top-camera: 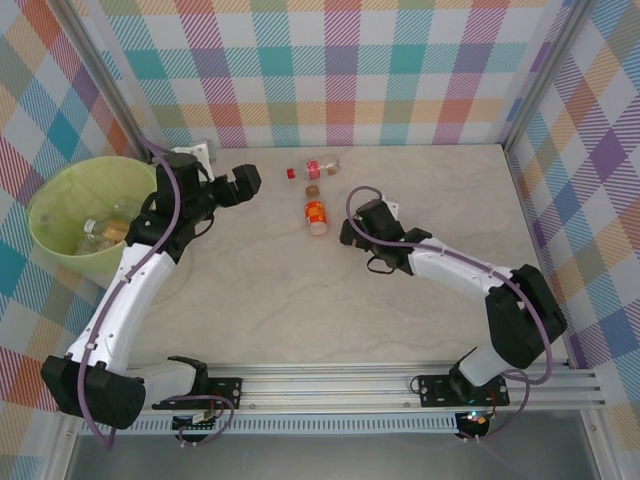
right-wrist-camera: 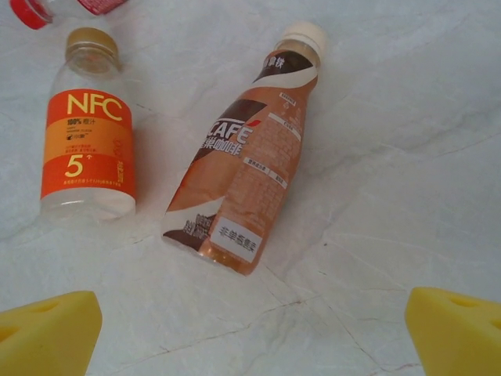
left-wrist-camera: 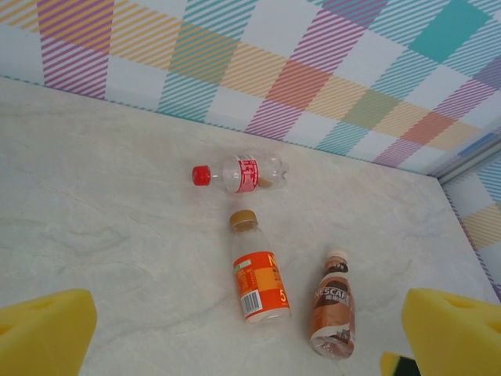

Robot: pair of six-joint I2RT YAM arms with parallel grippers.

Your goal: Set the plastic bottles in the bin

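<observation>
Although spread wide and gripping nothing, hangs low over the table (top-camera: 250, 300) just right of the orange-label bottle (top-camera: 316, 213) — right gripper (top-camera: 352, 232), with right pads (right-wrist-camera: 47, 333) far apart at the near corners of its wrist view. Under that camera: coffee bottle (right-wrist-camera: 246, 168) lying tilted, cap far, just right of the orange-label bottle and not touching it. Farther off, just beyond the orange-label bottle's cap: red-cap bottle (top-camera: 315, 168) on its side, cap to the left. Likewise released and empty — left gripper (top-camera: 245, 180), left of the red-cap bottle and near the bin, with left pads (left-wrist-camera: 43, 333) wide apart. At the table's left edge: bin (top-camera: 45, 225) with green liner, a few more bottles (top-camera: 100, 232) lying inside.
</observation>
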